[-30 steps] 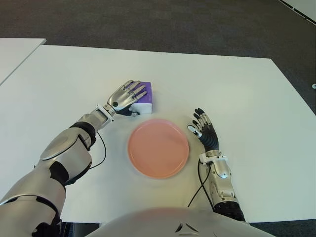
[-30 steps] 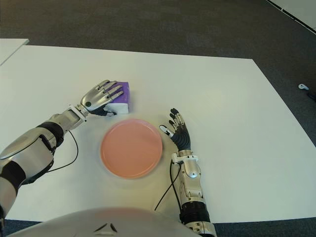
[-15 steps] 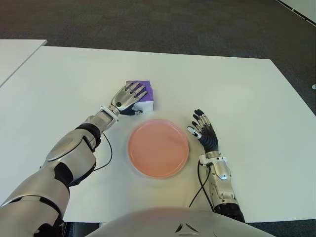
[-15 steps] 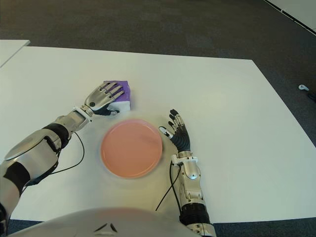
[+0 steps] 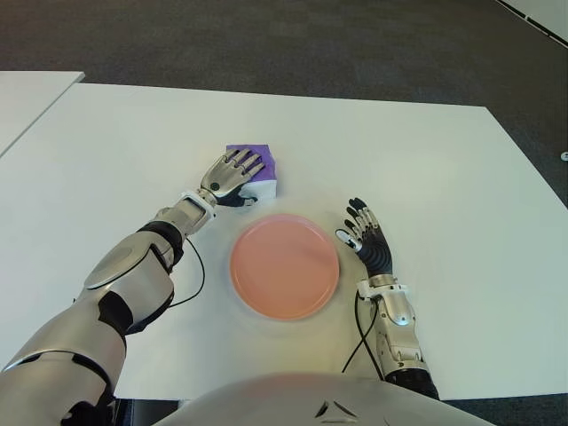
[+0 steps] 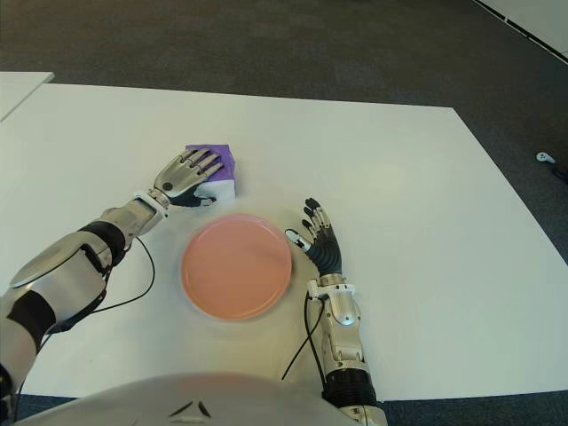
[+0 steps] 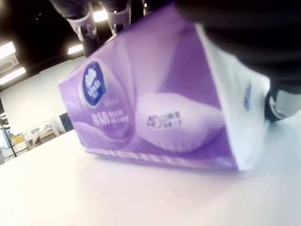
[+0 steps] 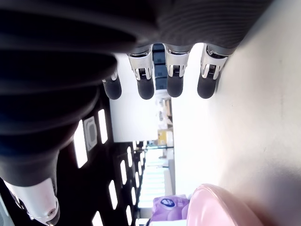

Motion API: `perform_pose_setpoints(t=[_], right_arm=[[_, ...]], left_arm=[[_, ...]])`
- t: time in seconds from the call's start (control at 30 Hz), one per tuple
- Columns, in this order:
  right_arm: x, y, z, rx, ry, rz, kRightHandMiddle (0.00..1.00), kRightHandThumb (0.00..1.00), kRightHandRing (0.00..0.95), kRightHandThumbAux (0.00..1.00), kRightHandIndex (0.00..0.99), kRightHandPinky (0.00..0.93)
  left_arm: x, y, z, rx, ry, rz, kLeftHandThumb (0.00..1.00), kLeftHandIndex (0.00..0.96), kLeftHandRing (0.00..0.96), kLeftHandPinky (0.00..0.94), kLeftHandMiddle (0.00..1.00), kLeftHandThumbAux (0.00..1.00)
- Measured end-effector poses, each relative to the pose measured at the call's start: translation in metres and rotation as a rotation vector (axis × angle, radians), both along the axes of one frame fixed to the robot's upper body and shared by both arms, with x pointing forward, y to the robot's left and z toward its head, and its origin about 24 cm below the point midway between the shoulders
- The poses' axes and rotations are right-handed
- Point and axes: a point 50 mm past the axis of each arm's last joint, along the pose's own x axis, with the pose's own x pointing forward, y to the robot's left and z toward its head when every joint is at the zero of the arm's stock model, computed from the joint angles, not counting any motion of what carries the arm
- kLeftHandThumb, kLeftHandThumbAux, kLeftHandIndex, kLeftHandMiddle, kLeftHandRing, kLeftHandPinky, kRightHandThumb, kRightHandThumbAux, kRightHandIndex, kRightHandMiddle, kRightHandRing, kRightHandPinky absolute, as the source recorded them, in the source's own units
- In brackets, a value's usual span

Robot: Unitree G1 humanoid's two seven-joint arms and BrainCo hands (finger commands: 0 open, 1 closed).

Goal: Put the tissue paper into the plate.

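A purple and white tissue pack stands on the white table, just beyond the far rim of the round pink plate. My left hand covers the pack from the near left. Its fingers lie straight over the top and the thumb presses the near white side. The left wrist view shows the pack close up, its bottom edge on the table. My right hand shows beside the plate's right rim, fingers spread and holding nothing.
A second white table adjoins at the far left. Dark carpet lies past the table's far edge. A black cable loops by my left forearm, and another runs by my right wrist.
The tissue pack has shifted slightly left and away under my left hand, and the fingers have settled more over its top. The plate and right hand stay put.
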Motion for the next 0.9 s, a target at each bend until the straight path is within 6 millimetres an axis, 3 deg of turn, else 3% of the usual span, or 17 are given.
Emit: perform_pose_setpoints(t=[0.63,0.73,0.8,0.83,0.87,0.9], right_arm=[[-0.0019,0.0003,0.0000,0.001,0.000,0.003,0.004,0.000,0.000,0.687,0.000,0.000],[-0.0022,0.0004,0.0000,0.001,0.000,0.004,0.003,0.000,0.000,0.684,0.000,0.000],[-0.0025,0.0004,0.0001,0.000,0.000,0.004,0.003,0.000,0.000,0.683,0.000,0.000],[-0.0027,0.0004,0.0001,-0.001,0.000,0.004,0.003,0.000,0.000,0.683,0.000,0.000],[-0.0029,0.0004,0.0002,-0.001,0.000,0.004,0.003,0.000,0.000,0.683,0.000,0.000],[-0.0032,0.0004,0.0003,-0.001,0.000,0.004,0.002,0.000,0.000,0.683,0.000,0.000]], left_arm=[[0.0040,-0.0005,0.0021,-0.024,0.058,0.042,0.110,0.000,0.000,0.000,0.000,0.352],[0.0049,-0.0010,0.0026,-0.023,0.065,0.047,0.205,0.000,0.000,0.000,0.000,0.329],[0.0051,-0.0016,0.0026,-0.039,0.073,0.056,0.409,0.107,0.184,0.243,0.113,0.390],[0.0051,-0.0022,0.0024,-0.054,0.078,0.062,0.536,0.212,0.324,0.389,0.230,0.423],[0.0047,-0.0029,0.0018,-0.079,0.086,0.070,0.583,0.250,0.374,0.442,0.271,0.435],[0.0041,-0.0037,0.0010,-0.100,0.092,0.077,0.679,0.314,0.465,0.515,0.346,0.516]])
